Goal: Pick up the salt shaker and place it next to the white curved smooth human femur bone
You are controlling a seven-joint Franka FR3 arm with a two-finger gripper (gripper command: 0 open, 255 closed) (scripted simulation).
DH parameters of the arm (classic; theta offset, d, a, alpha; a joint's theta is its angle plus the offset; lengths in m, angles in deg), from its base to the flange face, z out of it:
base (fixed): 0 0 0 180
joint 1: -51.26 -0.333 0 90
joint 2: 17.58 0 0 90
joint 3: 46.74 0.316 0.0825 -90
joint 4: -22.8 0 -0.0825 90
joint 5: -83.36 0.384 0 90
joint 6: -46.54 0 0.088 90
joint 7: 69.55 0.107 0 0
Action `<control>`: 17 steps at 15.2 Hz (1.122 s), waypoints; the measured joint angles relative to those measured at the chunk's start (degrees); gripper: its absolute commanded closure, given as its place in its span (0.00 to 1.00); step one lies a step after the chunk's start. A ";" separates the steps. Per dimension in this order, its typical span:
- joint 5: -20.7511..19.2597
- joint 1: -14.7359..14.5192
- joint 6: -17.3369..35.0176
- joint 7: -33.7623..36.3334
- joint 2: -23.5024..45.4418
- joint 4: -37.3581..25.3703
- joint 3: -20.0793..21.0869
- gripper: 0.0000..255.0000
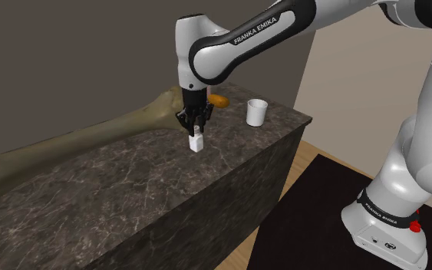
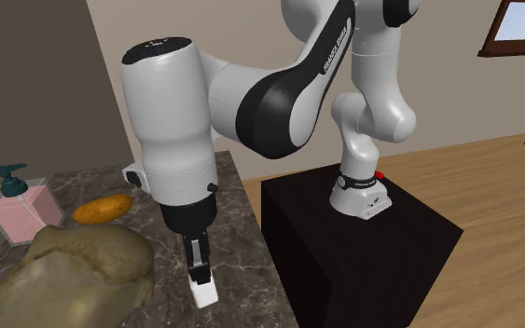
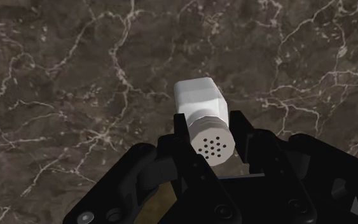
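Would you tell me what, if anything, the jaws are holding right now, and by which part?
The salt shaker, clasped between the jaws at its perforated cap end, its white body sticking out beyond them.

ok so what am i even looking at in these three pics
A white robot arm on a black box. One picture looks over its shoulder, one from the other side, one from a camera on its hand. On the dark marble counter lie a big tan bone, a white cup, an orange lump and a pink soap bottle. The black gripper clasps a white salt shaker, close beside the bone's knob.
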 measured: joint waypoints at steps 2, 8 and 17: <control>-0.03 -0.01 0.47 0.03 0.09 0.38 0.00 1.00; -0.03 0.00 0.62 0.01 0.06 0.53 -0.01 0.00; 0.56 0.14 -4.26 -0.32 -2.18 -2.23 0.14 0.00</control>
